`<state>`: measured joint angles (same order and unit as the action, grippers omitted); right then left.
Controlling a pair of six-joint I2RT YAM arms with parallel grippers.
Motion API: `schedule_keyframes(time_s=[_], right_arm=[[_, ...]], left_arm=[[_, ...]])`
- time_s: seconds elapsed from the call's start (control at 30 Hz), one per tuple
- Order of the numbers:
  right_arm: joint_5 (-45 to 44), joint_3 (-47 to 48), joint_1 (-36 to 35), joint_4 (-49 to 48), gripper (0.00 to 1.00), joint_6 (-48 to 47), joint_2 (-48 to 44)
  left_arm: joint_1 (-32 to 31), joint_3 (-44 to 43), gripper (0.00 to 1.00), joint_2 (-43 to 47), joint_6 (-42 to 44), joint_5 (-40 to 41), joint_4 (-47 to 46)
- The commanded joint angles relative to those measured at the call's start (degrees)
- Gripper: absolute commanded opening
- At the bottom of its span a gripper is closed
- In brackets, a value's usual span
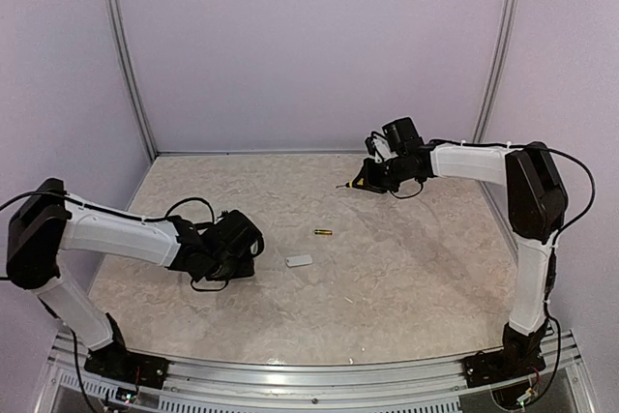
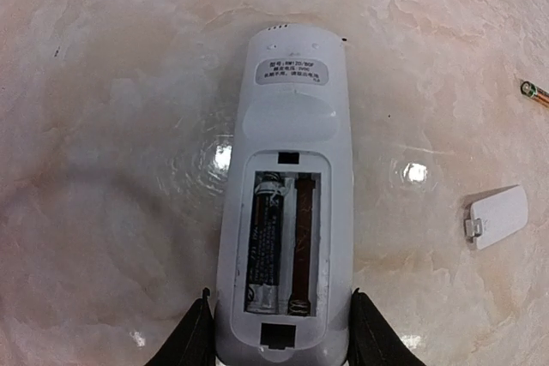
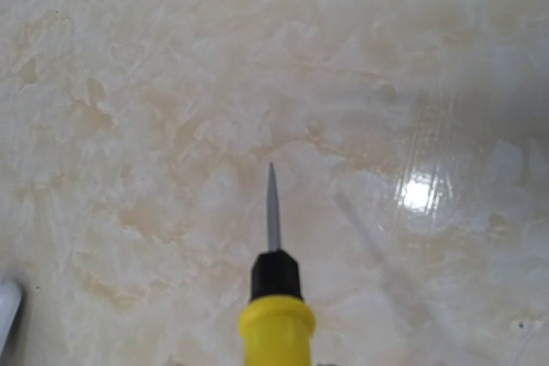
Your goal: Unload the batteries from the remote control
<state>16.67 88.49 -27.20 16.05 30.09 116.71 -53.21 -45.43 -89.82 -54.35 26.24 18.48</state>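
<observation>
The white remote control is held back-up above the table, its battery bay uncovered. My left gripper is shut on its near end, one black finger on each side. One dark battery sits in the bay's left slot; the right slot shows only its spring. A brassy-gold battery lies loose on the table, also at the right edge of the left wrist view. My right gripper hovers at the back right, shut on a yellow-handled screwdriver whose tip points down at bare table.
The small white cover piece lies on the marble tabletop just right of my left gripper, and shows in the left wrist view. Lilac walls close the table at the back and both sides.
</observation>
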Motion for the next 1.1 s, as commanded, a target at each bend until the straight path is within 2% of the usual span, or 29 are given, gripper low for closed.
schedule_keyframes(time_s=[0.0,0.07,0.13,0.33,0.43,0.57,0.73,0.87,1.0,1.07], right_arm=[[-1.3,-2.1,0.2,-0.9,0.0,-0.7,-4.3],[-2.0,-3.1,0.3,-0.8,0.0,-0.9,-5.4],[-2.5,-4.0,0.3,-0.9,0.0,-1.1,-6.5],[-3.2,-5.7,0.6,-0.6,0.0,-1.5,-8.6],[-3.1,-5.8,0.6,-0.3,0.0,-1.5,-9.1],[-3.1,-6.0,0.6,0.4,0.0,-2.0,-10.1],[-3.2,-6.8,0.6,1.0,0.0,-3.0,-12.0],[-2.4,-7.6,0.5,1.1,0.0,-3.3,-13.1],[-1.6,-8.3,0.5,1.3,0.0,-3.2,-14.0],[-1.1,-9.0,0.5,1.3,0.0,-3.0,-14.7]], left_arm=[[4.6,-4.0,0.28,-5.7,-2.4,-8.8,-1.5],[5.8,-6.6,0.33,-8.2,-1.6,-10.9,-0.2],[6.0,-8.9,0.47,-10.1,-0.2,-11.7,1.0],[6.1,-13.0,0.75,-11.9,3.2,-13.8,2.3],[6.4,-14.5,0.79,-10.9,7.1,-15.3,2.7],[6.6,-20.5,0.79,-8.7,23.0,-14.1,8.5],[8.8,-24.4,0.77,-7.9,48.1,-13.1,16.6],[9.1,-21.1,0.73,-5.9,72.4,-15.6,17.5],[9.9,-18.1,0.74,-2.6,92.0,-17.0,16.8],[11.3,-15.2,0.75,-1.4,100.8,-17.7,12.0]])
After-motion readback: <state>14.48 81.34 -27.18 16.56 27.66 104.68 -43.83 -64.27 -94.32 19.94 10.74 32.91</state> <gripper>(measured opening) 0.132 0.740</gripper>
